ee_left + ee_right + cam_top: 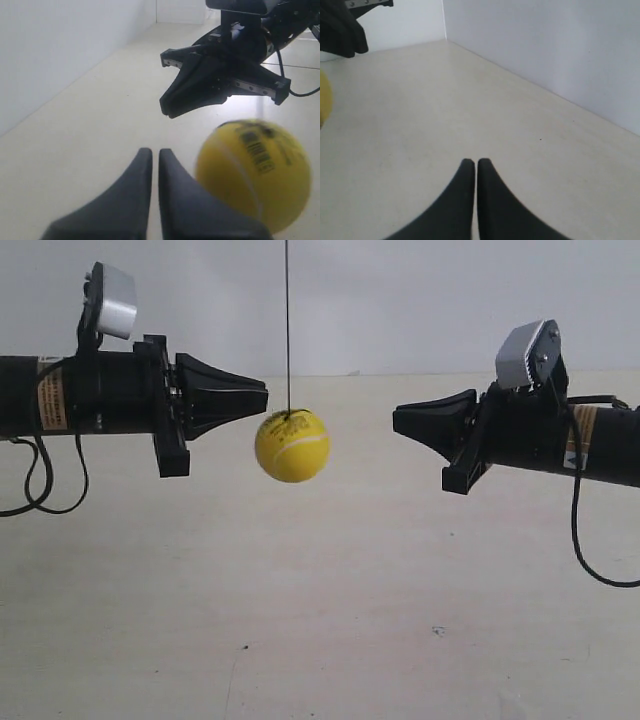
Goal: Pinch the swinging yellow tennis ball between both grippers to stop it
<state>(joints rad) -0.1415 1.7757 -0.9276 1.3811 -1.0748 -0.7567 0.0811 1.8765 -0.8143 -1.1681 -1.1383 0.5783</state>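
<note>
The yellow tennis ball (292, 446) hangs in mid-air on a thin dark string (287, 320) between the two black cone heads. My left gripper (262, 397) is the arm at the exterior view's left. It is shut, and its tip sits just beside the ball's upper edge; I cannot tell if they touch. In the left wrist view the blurred ball (252, 172) is close beside the shut left gripper (155, 152), off its axis. My right gripper (397, 420) is shut and stands a clear gap away. The right wrist view shows that gripper (472, 162) with only a sliver of ball (324, 100) at the picture's edge.
Below lies a pale beige table top (330, 620), with a white wall (400, 300) behind. Black cables (590, 540) droop from both arms. A silver camera box (112, 300) sits on each wrist. The right gripper (172, 105) faces the left wrist camera.
</note>
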